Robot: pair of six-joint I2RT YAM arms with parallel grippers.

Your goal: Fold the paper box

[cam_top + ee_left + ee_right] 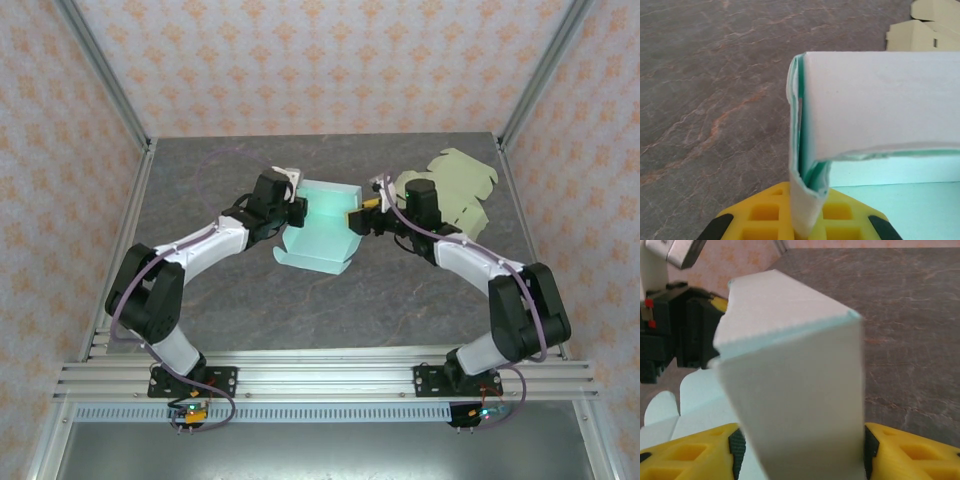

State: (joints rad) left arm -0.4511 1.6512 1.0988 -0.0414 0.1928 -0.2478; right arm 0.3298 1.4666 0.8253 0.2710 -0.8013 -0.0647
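Note:
The teal paper box [318, 232], white on the outside, lies half folded at the table's middle between both arms. My left gripper [297, 209] is at the box's left wall. In the left wrist view its yellow fingers [762, 215] are shut on the folded double wall [807, 195], which stands upright between them. My right gripper [358, 219] is at the box's right side. In the right wrist view a wide white panel of the box [800, 390] stands between the spread black pads [737, 450], close to both. A slight gap shows at the left pad.
Pale yellow-green flat box blanks [458, 186] lie at the back right, just behind the right arm, and their corner [925, 27] shows in the left wrist view. Metal frame posts and patterned walls enclose the grey marbled table [300, 300].

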